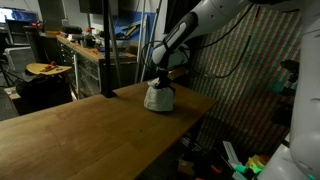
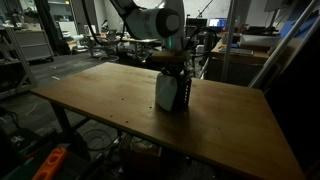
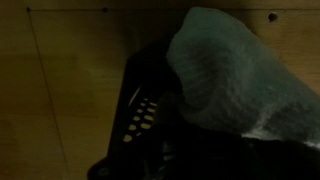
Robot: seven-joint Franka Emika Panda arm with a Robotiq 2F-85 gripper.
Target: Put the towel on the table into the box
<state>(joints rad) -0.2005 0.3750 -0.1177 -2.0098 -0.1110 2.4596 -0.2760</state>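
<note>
The light grey-white towel (image 1: 158, 97) (image 2: 166, 93) hangs bunched up from my gripper (image 1: 160, 80) (image 2: 168, 70), which is shut on its top. Its lower end reaches the wooden table (image 1: 90, 130) (image 2: 100, 95) near the far edge. The small black box (image 2: 184, 95) stands right beside the hanging towel, touching or nearly touching it. In the wrist view the towel (image 3: 240, 80) fills the upper right and lies over the black box (image 3: 140, 115), whose mesh side shows. My fingers are lost in the dark at the bottom of that view.
A cluttered workbench (image 1: 90, 50) with a round orange-brown object (image 1: 45, 68) stands beyond the table. A ribbed wall panel (image 1: 240, 90) rises behind the arm. Coloured items (image 1: 245, 165) lie on the floor past the table's edge, and an orange thing (image 2: 50, 165) lies under it.
</note>
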